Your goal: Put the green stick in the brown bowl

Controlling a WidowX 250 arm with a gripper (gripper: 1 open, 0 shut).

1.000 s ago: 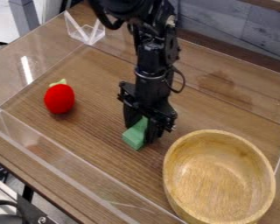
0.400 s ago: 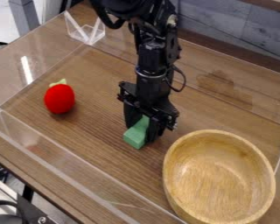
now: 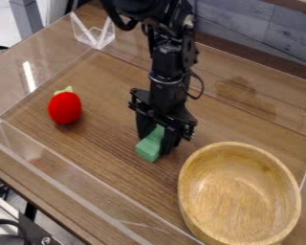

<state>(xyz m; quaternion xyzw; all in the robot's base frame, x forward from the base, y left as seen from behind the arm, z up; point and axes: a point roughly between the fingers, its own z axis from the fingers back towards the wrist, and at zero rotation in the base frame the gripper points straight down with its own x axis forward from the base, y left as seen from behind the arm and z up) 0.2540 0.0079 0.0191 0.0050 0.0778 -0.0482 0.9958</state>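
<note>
toy: red, one, strawberry-like (image 3: 65, 108). Sits at the left, well apart from my gripper (image 3: 153, 124). Low risk; only a wide swing of the arm (image 3: 171, 48) that way would knock it, and it looks round enough to roll.

stick: green, one (image 3: 150, 145). On the table (image 3: 66, 163) or just at it, between my fingers as far as I can make out, near the bowl's left side. Upper part hidden by the fingers. If I've only got one end, it could pivot or slip out on the lift, cause being an off-centre pinch.

gripper: one, mine, pointing down over the stick. Fingers look part-way apart, one to each side of it. Can't tell if they press on it or just straddle it; contact is lost in the dark. If they only straddle, I lift nothing and carry air to the bowl.

arm: one, black, reaching in from the top. It covers much of the grasp in this view, so a poor hold could go unseen.

bowl: one, light brown (image 3: 239, 201). At the right, close to the stick. Rim is the hazard: too low a sideways move and I clip it, shoving the bowl or losing the stick. Letting go short would drop it outside the near wall.

count: one toy, one stick, one gripper, one arm, one bowl.
</note>
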